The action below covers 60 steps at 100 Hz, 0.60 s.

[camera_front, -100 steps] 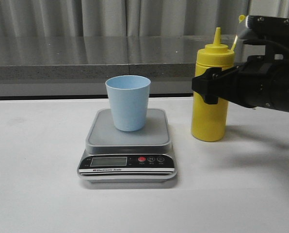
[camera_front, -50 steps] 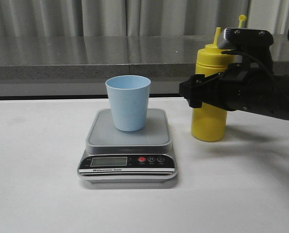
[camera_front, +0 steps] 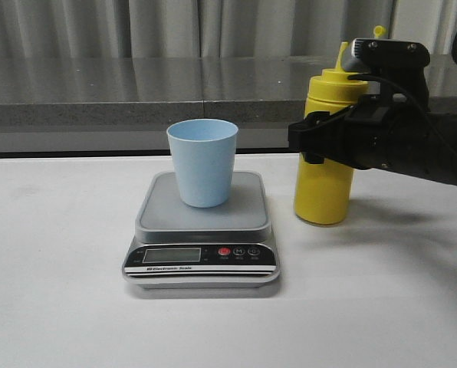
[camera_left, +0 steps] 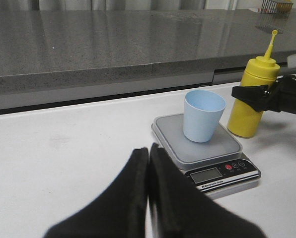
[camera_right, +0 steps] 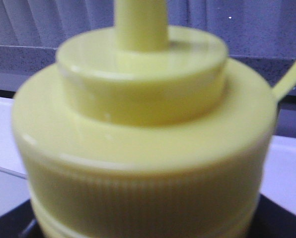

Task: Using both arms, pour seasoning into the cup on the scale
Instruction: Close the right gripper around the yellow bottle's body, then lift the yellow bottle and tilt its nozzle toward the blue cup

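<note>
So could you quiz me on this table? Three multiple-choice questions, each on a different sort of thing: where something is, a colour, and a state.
1. Where does the cup stand?
A. on the scale
B. on the table beside the scale
C. on the grey ledge behind

2. What colour is the bottle?
A. red
B. yellow
C. green

3. How is the left tool set?
A. wide open
B. shut on the cup
C. shut, holding nothing

Answers:
1. A: in the front view the cup's base sits on the scale's platform.
2. B: body and nozzle are yellow in every view.
3. C: in the left wrist view its fingers meet with nothing between them, well short of the scale.

The right tool is at the bottle's upper body; the bottle looks slightly tilted.
</note>
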Motion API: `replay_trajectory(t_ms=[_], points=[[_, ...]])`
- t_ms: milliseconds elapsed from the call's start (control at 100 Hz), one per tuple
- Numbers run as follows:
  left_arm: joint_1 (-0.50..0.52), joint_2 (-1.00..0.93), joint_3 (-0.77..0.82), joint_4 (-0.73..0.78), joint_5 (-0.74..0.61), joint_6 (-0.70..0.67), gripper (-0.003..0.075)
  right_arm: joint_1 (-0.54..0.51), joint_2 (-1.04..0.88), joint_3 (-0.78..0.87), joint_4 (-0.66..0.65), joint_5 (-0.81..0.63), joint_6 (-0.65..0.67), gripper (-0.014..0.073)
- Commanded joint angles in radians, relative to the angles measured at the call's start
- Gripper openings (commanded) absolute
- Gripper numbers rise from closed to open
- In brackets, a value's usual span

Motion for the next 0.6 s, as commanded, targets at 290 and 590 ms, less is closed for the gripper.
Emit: replay_trajectory(t_ms=[290,590], points=[[0.003,0.010,-0.023,-0.002,-0.076,-0.009,-0.0020,-0.001,-0.099,-0.027,0.012,-0.014,-0.069,-0.0058],[0.003,0.010,-0.023,-0.002,-0.076,-0.009,-0.0020,0.009,-0.229,-0.133,-0.119,0.379,-0.271,-0.0058]])
